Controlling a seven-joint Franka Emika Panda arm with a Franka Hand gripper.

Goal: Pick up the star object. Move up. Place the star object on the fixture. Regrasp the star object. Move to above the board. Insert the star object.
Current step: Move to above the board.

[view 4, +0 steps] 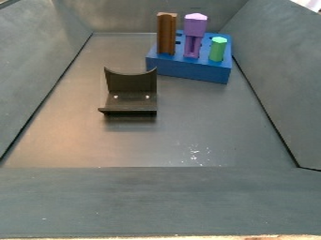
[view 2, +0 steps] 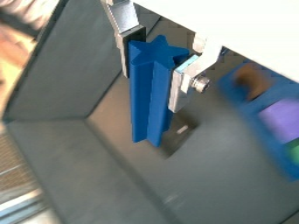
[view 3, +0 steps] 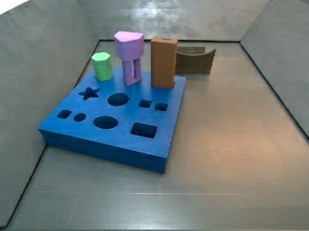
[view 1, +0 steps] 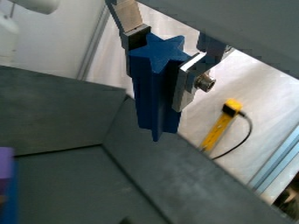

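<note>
- Gripper (view 1: 163, 63) appears only in both wrist views, out of frame in both side views; its silver fingers (view 2: 121, 31) are closed on the star object (view 1: 155, 87), which hangs upright between them.
- Board (view 3: 115, 113) carries green peg (view 3: 103, 67), purple peg (view 3: 129, 56) and orange-brown peg (view 3: 163, 61).
- Fixture (view 4: 128, 92) stands empty, apart from board.

Side views evenly lit, sharp; glare patch on grey back wall (view 3: 163, 11). Wrist views soft, background blurred; end effector (view 1: 162, 61) backlit by bright white area.
</note>
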